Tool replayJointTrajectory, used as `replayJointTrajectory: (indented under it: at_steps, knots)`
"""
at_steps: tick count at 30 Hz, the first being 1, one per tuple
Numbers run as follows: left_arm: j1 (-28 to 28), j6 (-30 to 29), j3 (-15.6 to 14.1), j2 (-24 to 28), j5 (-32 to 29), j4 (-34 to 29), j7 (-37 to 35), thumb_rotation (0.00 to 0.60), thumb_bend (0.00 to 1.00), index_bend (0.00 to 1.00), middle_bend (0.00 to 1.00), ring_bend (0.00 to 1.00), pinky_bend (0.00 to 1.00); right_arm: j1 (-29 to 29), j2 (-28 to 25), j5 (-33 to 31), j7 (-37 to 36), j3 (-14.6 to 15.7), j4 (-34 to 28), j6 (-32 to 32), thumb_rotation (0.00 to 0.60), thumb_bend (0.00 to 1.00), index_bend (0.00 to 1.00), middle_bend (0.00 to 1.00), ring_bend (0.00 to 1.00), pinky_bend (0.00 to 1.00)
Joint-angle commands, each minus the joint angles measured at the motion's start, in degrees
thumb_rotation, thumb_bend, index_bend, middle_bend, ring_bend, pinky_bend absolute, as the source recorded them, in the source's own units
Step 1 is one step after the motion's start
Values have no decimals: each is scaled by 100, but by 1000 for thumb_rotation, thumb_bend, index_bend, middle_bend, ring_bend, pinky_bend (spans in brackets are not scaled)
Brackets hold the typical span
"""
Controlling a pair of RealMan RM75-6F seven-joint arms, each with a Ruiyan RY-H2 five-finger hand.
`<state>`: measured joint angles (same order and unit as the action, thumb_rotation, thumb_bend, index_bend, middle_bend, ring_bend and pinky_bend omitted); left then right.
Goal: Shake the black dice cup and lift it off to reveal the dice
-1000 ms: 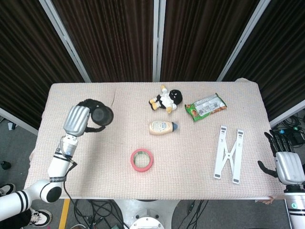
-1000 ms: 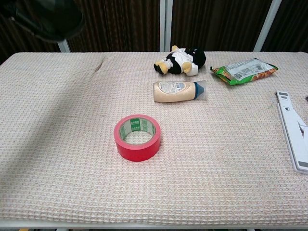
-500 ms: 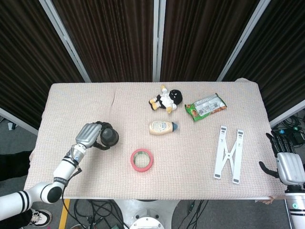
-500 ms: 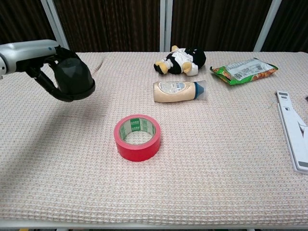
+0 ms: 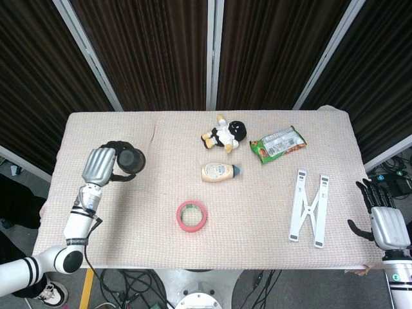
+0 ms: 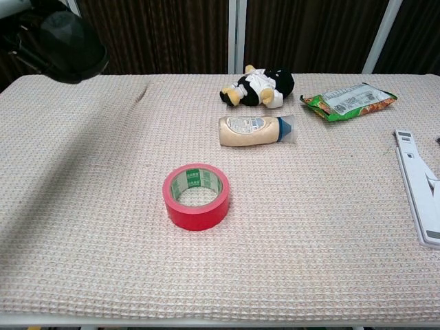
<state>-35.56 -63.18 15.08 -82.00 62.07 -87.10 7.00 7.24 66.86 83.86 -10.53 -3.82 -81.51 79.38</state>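
My left hand (image 5: 100, 166) grips the black dice cup (image 5: 129, 159) and holds it in the air above the left part of the table. In the chest view the black dice cup (image 6: 67, 47) hangs at the top left, well above the cloth, and only a sliver of the hand shows at the frame's corner. No dice show in either view. My right hand (image 5: 388, 222) rests off the table's right edge, fingers apart and holding nothing.
On the woven beige tablecloth (image 5: 257, 212) lie a red tape roll (image 5: 192, 215), a squeeze bottle (image 5: 219, 172), a plush toy (image 5: 225, 135), a green snack bag (image 5: 278, 143) and a white folding stand (image 5: 309, 207).
The left hand with the cup dropped towards the table's middle half a second ago, then rose back up and to the left. The right hand stayed put.
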Motion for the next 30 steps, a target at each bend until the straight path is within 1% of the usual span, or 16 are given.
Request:
replayJointTrajectory:
  at_steps: [1,4,8,11,14,17,19,22,23,25,26,27,29,30]
  knots:
    - [-11,881,-202,-197,-91,453,-269,600,227,432,473,290,373,-1,10,-18,6,-7,9,-7,600,155,0,0,0,0]
    - [-50,727,-163,-129,155,210,-267,600,227,432,473,290,373,0,34,-43,-14,-5,42,-39,600,155,0,0,0,0]
    - [-115,597,-234,-93,556,-351,-202,600,226,432,473,291,373,4,53,-43,-27,9,82,-73,600,155,0,0,0,0]
    - [-170,700,-311,-124,704,-882,-328,600,225,432,473,290,372,4,50,-40,-25,11,88,-77,600,155,0,0,0,0]
    - [-259,829,-454,-165,956,-1315,-331,600,225,432,473,291,371,-2,46,-47,-23,13,87,-79,600,155,0,0,0,0]
    - [-363,914,-476,-198,1067,-1477,-306,600,225,432,473,290,371,-6,48,-48,-26,20,90,-87,600,155,0,0,0,0]
    - [-437,889,-377,-237,943,-1264,-141,600,225,432,473,290,371,-6,49,-50,-29,20,95,-92,600,155,0,0,0,0]
    - [-612,1113,-100,-243,160,-643,35,600,225,432,473,290,371,11,48,-66,-43,14,114,-132,600,156,0,0,0,0]
    - [-702,1126,28,-250,-154,-245,210,600,225,432,473,290,371,14,51,-74,-51,8,122,-140,600,156,0,0,0,0]
    - [-821,976,181,-340,-535,452,594,600,225,433,473,291,371,16,61,-82,-77,1,133,-143,600,156,0,0,0,0]
    - [-891,836,260,-414,-766,901,895,600,225,434,473,291,371,15,71,-85,-91,1,146,-147,600,156,0,0,0,0]
    - [-942,727,310,-464,-934,1203,1142,600,225,434,473,290,370,15,78,-90,-97,2,157,-152,600,156,0,0,0,0]
    - [-1018,602,474,-516,-1317,1588,1452,600,225,434,473,290,369,10,89,-103,-119,1,174,-159,600,155,0,0,0,0]
    - [-1026,622,557,-491,-1467,1583,1451,600,225,434,473,290,369,10,93,-109,-128,-3,181,-161,600,155,0,0,0,0]
